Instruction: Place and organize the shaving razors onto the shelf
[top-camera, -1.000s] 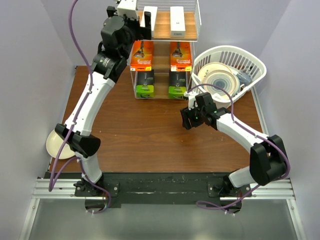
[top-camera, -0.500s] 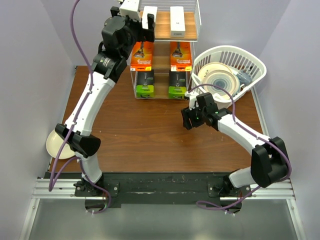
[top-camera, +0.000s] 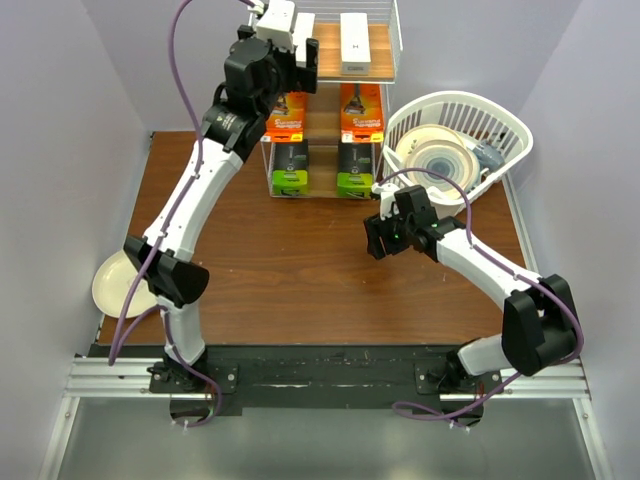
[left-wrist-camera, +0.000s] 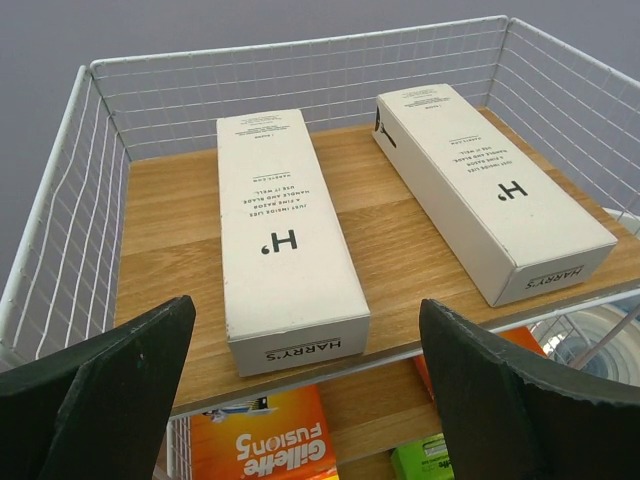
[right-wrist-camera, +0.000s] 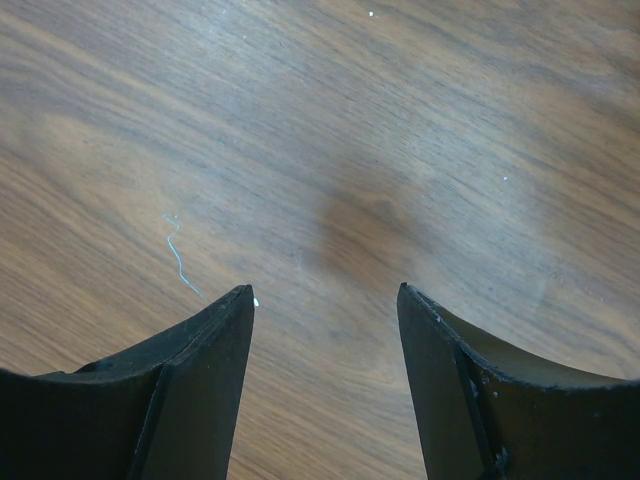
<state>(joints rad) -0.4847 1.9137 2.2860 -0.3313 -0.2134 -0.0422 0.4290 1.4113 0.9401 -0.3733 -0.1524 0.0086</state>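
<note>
The left claw (left-wrist-camera: 305, 322) stands open at the shelf (left-wrist-camera: 168, 232) top tier, facing two white Harry's boxes (left-wrist-camera: 285, 240); right claw (right-wrist-camera: 323, 295) open, empty, over tabletop (right-wrist-camera: 400, 120) before shelf.

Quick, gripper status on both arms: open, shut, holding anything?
Left gripper: open, holding nothing.
Right gripper: open, holding nothing.

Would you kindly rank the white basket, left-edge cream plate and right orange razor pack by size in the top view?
Largest: white basket
Then: cream plate, partly hidden
Smallest: orange razor pack
</note>
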